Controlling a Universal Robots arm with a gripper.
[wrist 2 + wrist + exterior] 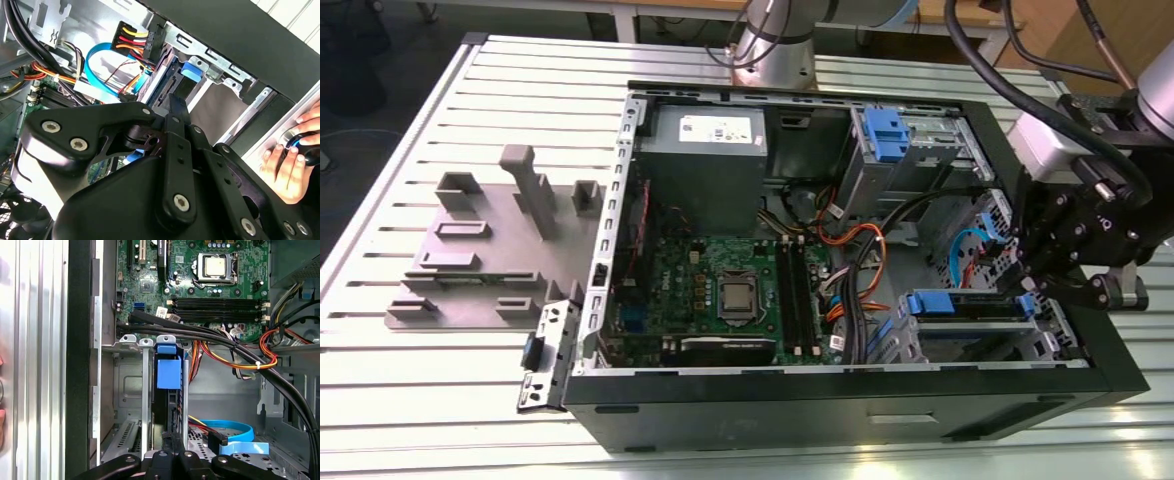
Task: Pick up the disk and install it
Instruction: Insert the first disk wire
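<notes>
White slatted metal tabletop point(440, 110) carries a large black computer case point(854, 405) that lies on its side with the cover off, so the green motherboard point(720, 280) and the grey power supply box point(707, 150) are open to see. On the exterior view's left, well apart from the case opening, a grey plastic fixture plate point(480, 250) with upright posts lies on the tabletop. A blue plastic bracket point(886, 135) sits on the grey metal drive bay at the far corner of the case. The disk point(970, 303), a flat silver hard drive framed by blue plastic rails with a blue end tab, is inside the grey metal bay at the near corner of the case on the exterior view's right. In the first wrist view the disk point(167, 372) stands on its edge between the thin metal walls of this bay, and its blue tab is toward the motherboard. The black end effector point(1047, 285) hangs over this same corner of the case. In both wrist views the end effector point(176, 102) point(170, 440) is narrow, its fingertips drawn close together right at the edge of the disk point(192, 70) opposite the tab; I cannot tell if they pinch the disk or only touch it. A light blue flat cable point(235, 427) curves just beside the bay, near orange and yellow wires. In the second wrist view a person's hand point(290, 165) rests outside the case wall.
</notes>
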